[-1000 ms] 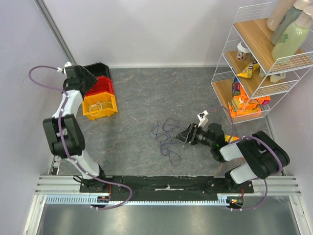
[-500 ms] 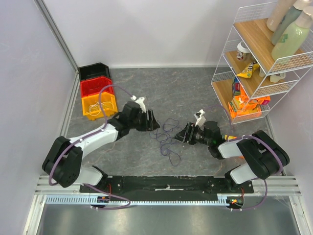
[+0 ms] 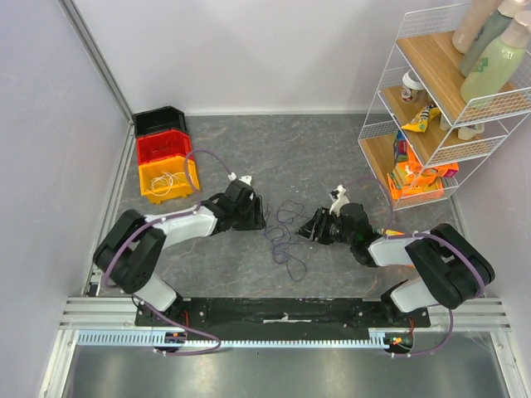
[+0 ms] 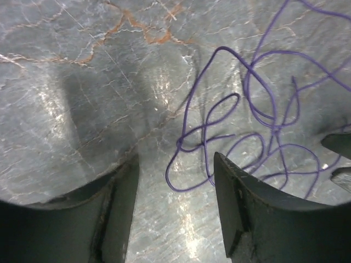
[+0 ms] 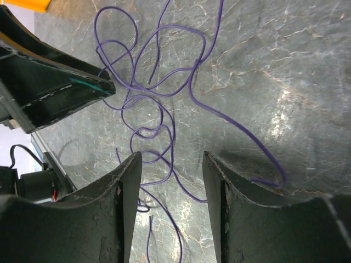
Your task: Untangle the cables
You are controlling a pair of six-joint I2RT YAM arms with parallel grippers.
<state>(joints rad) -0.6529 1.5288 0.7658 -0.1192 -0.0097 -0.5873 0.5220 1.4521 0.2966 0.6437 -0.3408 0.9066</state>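
Observation:
The cables [image 3: 282, 232] are thin purple wire lying in a loose tangle of loops on the grey table, between the two arms. My left gripper [image 3: 259, 217] is low at the tangle's left edge. It is open, and one loop [image 4: 192, 175] lies on the table just ahead of its fingertips [image 4: 175, 164]. My right gripper [image 3: 312, 228] is at the tangle's right edge, also open. Purple strands [image 5: 164, 137] lie on the table between its fingers [image 5: 171, 159], untouched. Each wrist view shows the other gripper across the tangle.
Three stacked bins stand at the back left: black, red [image 3: 163, 148] and yellow [image 3: 170, 180]. The yellow one has thin white wire in it. A white wire shelf [image 3: 431, 108] with bottles and packets stands at the right. Mauve hoses run along both arms.
The left arm swung from the bins down to the tangle's left edge. The right gripper stayed by the tangle and its jaws narrowed.

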